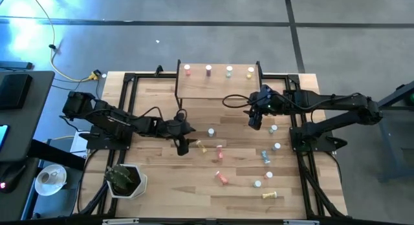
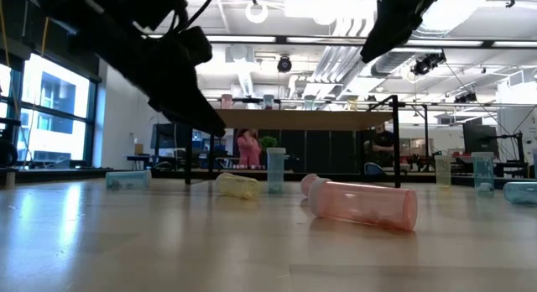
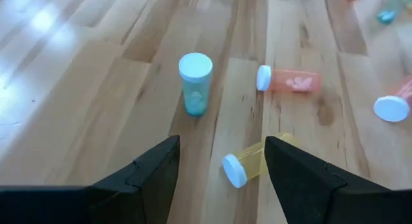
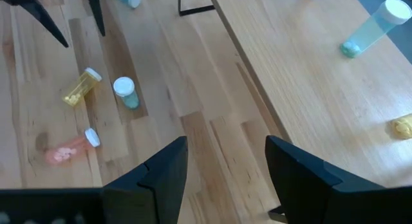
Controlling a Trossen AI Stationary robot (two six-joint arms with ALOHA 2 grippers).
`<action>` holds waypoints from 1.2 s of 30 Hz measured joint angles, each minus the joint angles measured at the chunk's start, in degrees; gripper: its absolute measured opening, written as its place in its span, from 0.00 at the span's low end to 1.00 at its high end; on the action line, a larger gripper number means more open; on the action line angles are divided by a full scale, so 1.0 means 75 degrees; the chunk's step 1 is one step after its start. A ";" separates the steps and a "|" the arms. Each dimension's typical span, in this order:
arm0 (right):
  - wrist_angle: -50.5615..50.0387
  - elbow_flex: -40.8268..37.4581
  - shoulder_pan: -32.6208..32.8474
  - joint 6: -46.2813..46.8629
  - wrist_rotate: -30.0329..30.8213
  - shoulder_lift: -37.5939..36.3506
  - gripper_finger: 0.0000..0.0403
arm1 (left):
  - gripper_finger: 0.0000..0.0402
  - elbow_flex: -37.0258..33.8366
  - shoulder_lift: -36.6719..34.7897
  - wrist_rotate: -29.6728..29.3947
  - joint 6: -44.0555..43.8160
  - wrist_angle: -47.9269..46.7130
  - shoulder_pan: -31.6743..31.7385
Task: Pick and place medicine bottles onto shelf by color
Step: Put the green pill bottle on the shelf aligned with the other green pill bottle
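L claw [image 1: 183,146] open over yellow bottle [image 3: 252,162]; shelf [image 1: 217,86] edge prob. clear.

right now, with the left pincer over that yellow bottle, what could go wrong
1. The yellow bottle lies on its side below the open fingers of the left pincer; it may roll as they close.
2. An upright blue bottle and a fallen pink bottle sit close by and could get knocked.
3. The right pincer hangs open by the shelf; a careless move might clip it.

A yellow bottle [image 3: 252,162] is seen lying below the open left gripper [image 3: 219,176] fingers. A blue bottle [image 3: 195,82] stands beyond, and a pink one [image 3: 290,80] lies nearby.
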 joint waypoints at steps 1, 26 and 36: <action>0.0034 0.0000 0.0000 0.0000 0.0002 0.0000 0.50 | 0.54 -0.0113 0.0000 0.0003 -0.0003 0.0189 0.0045; 0.0233 0.0000 -0.0003 0.0023 0.0000 0.0000 0.50 | 0.54 -0.0232 0.2556 0.1282 0.0577 0.3519 0.1092; 0.0235 0.0000 -0.0003 0.0023 -0.0001 0.0000 0.50 | 0.54 0.0167 0.2716 0.2477 0.1079 0.3517 0.1509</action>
